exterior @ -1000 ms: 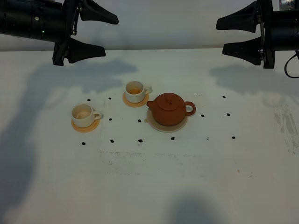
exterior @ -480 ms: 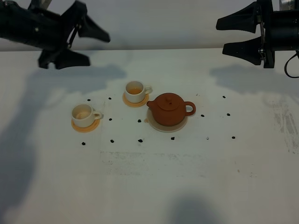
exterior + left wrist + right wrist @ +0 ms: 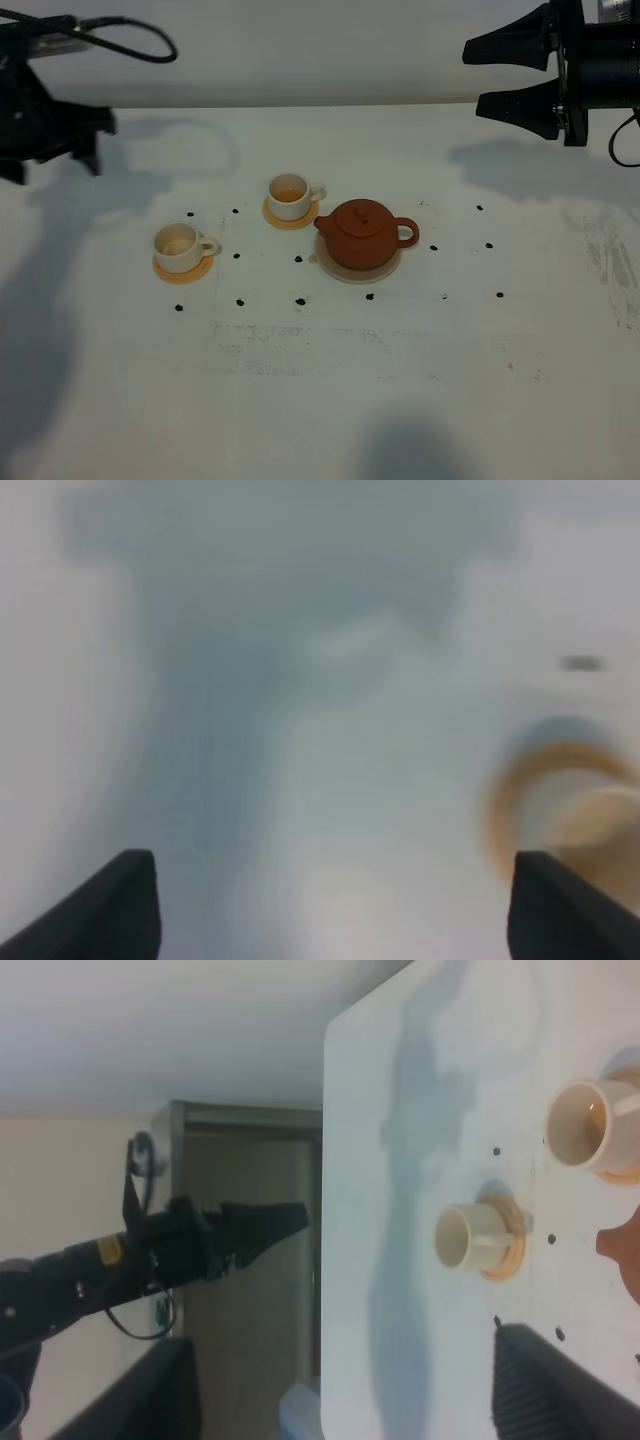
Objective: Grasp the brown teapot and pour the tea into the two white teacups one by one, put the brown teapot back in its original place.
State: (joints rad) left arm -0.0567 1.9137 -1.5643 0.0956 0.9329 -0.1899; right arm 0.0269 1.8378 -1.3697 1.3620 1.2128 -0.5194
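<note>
The brown teapot (image 3: 360,232) sits upright on its pale round trivet (image 3: 352,271) near the table's middle, spout to the left; only its edge (image 3: 622,1251) shows in the right wrist view. Two white teacups stand on orange-tan coasters: one (image 3: 290,190) (image 3: 585,1125) just behind-left of the teapot, holding some tea, the other (image 3: 180,243) (image 3: 468,1237) further left. My left gripper (image 3: 55,160) (image 3: 340,910) hangs open at the far left, above the table; its blurred view catches a cup on a coaster (image 3: 585,815). My right gripper (image 3: 480,75) (image 3: 365,1400) is held high at the back right, open and empty.
Small black dots (image 3: 300,300) are scattered over the white table (image 3: 330,400) around the tea set. Smudge marks (image 3: 610,260) run along the right side. The left arm (image 3: 180,1250) shows against a doorway in the right wrist view.
The left arm has swung away to the far left and its gripper has turned from pointing right to pointing down. The right arm, teapot and cups have not moved.
</note>
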